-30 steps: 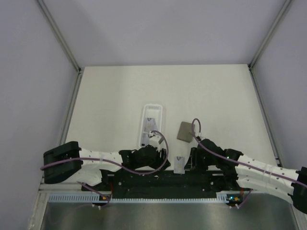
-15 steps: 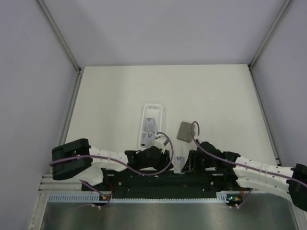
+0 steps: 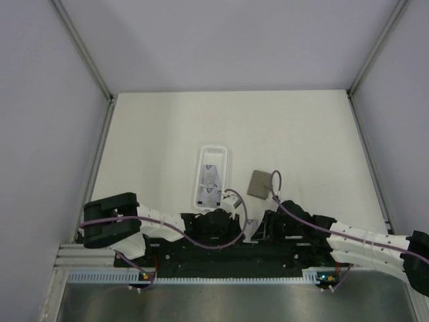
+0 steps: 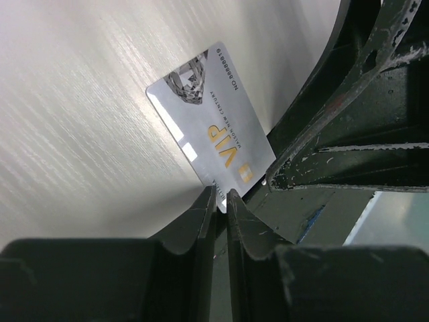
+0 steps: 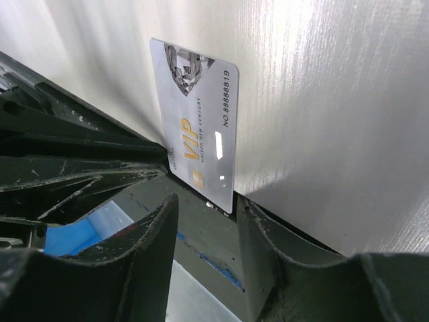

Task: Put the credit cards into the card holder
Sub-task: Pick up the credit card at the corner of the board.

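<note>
One silvery credit card [image 3: 251, 227] marked VIP lies at the table's near edge, its end sticking out over the edge. My left gripper [image 3: 241, 225] comes at it from the left. In the left wrist view its jaws [image 4: 222, 198] are closing on the end of the card [image 4: 214, 127]. My right gripper [image 3: 261, 231] is open just right of the card. In the right wrist view the card [image 5: 198, 141] ends between its spread fingertips [image 5: 208, 209] without touching them. More cards [image 3: 210, 179] lie in the white tray. The dark grey card holder [image 3: 260, 183] lies flat behind my right gripper.
The long white tray [image 3: 212, 155] stands left of the card holder. The black arm mount and cable rail [image 3: 221, 258] run along the table's near edge under the card. Grey walls close in the left, right and back.
My left gripper has moved from the tray's near end to the right, to the card at the table edge, and is closing on it. My right gripper has shifted only slightly.
</note>
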Controlling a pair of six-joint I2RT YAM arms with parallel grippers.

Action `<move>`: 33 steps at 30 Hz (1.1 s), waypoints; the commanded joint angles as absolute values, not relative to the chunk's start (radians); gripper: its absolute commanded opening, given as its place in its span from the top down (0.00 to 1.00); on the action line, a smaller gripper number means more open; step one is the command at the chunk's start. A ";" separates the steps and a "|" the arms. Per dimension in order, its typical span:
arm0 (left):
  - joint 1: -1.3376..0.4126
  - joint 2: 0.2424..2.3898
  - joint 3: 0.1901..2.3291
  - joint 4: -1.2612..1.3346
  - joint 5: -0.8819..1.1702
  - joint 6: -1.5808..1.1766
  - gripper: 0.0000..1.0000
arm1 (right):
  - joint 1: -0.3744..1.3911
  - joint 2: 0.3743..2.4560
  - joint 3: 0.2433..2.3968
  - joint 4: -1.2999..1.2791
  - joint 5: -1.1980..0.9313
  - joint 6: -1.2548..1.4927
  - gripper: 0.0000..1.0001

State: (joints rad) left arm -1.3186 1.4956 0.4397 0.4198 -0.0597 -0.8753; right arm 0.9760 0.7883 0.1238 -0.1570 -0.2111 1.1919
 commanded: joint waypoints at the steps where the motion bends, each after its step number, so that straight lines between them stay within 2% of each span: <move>1: -1.335 1.522 0.454 0.463 -0.048 -0.896 0.84 | 0.989 0.766 0.083 -0.175 -0.124 1.216 0.59; 9: -1.341 1.535 0.453 0.471 -0.044 -0.903 0.88 | 0.988 0.724 0.066 -0.170 -0.092 1.243 0.64; 13: -1.341 1.539 0.453 0.476 -0.044 -0.907 0.88 | 0.988 0.716 0.067 -0.164 -0.087 1.236 0.74; 16: -1.341 1.539 0.453 0.476 -0.048 -0.907 0.88 | 0.989 0.709 0.069 -0.157 -0.086 1.224 0.88; 18: -1.341 1.537 0.451 0.477 -0.048 -0.910 0.88 | 0.988 0.695 0.068 -0.146 -0.087 1.220 0.93; 21: -1.341 1.526 0.446 0.479 -0.051 -0.913 0.88 | 0.988 0.667 0.064 -0.124 -0.095 1.209 0.99; 24: -1.341 1.476 0.436 0.454 -0.075 -0.913 0.87 | 0.988 0.620 0.066 -0.129 -0.092 1.200 1.00; 27: -1.341 1.387 0.431 0.384 -0.124 -0.907 0.82 | 0.989 0.555 0.069 -0.135 -0.089 1.184 1.00; 30: -1.341 1.269 0.440 0.272 -0.190 -0.905 0.72 | 0.989 0.497 0.083 -0.158 -0.077 1.167 1.00; 33: -1.341 1.145 0.445 0.184 -0.250 -0.896 0.58 | 0.988 0.456 0.110 -0.181 -0.066 1.135 1.00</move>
